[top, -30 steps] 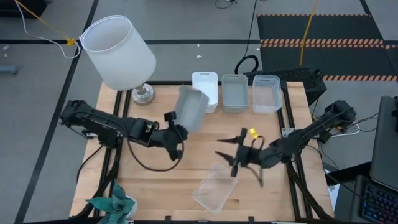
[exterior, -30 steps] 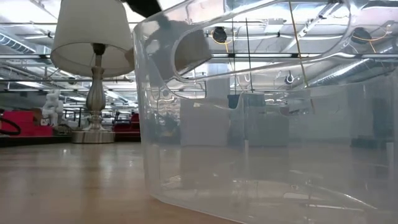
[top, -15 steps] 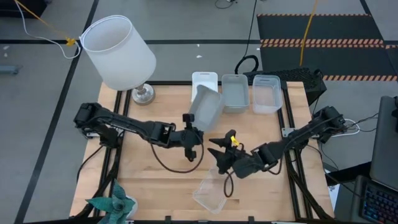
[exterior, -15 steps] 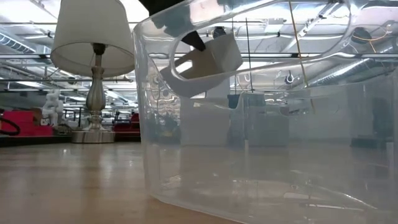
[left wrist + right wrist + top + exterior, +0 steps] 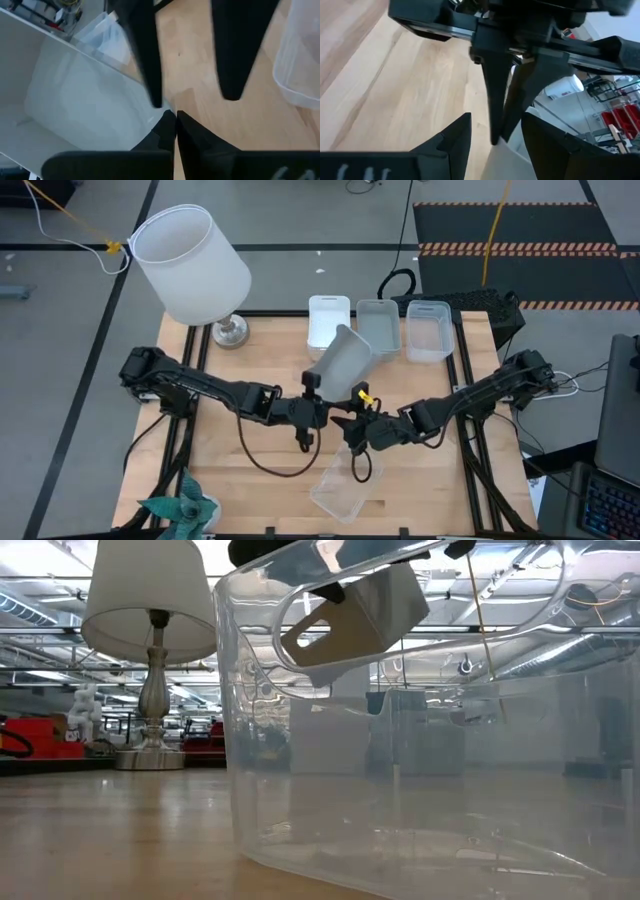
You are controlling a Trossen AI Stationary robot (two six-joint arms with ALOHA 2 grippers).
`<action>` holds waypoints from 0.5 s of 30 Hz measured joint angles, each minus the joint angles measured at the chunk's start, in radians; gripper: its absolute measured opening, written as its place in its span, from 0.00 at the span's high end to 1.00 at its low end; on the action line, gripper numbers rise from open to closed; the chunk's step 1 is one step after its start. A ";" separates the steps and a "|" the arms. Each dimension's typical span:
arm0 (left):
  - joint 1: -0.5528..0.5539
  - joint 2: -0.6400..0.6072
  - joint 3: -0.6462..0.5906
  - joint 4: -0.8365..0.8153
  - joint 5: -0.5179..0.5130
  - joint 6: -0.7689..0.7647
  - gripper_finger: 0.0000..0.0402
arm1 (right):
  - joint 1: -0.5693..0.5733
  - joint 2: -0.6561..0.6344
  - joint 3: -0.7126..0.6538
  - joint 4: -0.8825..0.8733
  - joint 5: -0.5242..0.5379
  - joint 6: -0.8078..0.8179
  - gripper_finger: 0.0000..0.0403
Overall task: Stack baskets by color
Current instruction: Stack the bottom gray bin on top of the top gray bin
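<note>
My left gripper (image 5: 315,394) is shut on a grey basket (image 5: 345,360) and holds it in the air above the middle of the table. My right gripper (image 5: 350,425) is open just to the right of it. In the right wrist view its fingers (image 5: 455,135) stand on either side of the left gripper's shut fingers (image 5: 497,100); whether they touch, I cannot tell. A clear basket (image 5: 343,485) rests on its base near the front edge and fills the low view (image 5: 420,740). White (image 5: 328,320), grey (image 5: 378,328) and clear (image 5: 428,330) baskets stand in a row at the far edge. My left gripper pinches the grey basket's wall at its rim (image 5: 165,116) between its two fingers, at the basket's lower end. The fingers come from the table's left, slanting down. The basket is lifted clear and tilted, rising beyond the fingers toward the far edge.
A lamp with a big white shade (image 5: 190,265) stands at the far left corner. A green plant-like thing (image 5: 180,508) sits at the near left corner. Bare wood lies between the far row and the arms.
My left gripper has carried the grey basket toward the table's right and a little down, and has rolled, so the basket now leans more to the right. My right gripper has gone toward the table's left, up to the left gripper.
</note>
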 joint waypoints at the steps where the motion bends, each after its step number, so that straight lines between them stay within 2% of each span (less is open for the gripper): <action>1: 0.000 0.000 0.000 0.000 0.004 0.007 0.98 | 0.000 0.000 0.000 -0.001 0.004 0.001 0.59; 7: -0.010 0.000 0.000 -0.001 0.006 0.015 0.99 | 0.019 0.000 0.000 -0.004 0.079 0.003 0.58; 15: -0.040 0.012 0.000 -0.029 0.010 0.069 0.99 | 0.054 -0.033 0.009 -0.121 0.074 0.014 0.51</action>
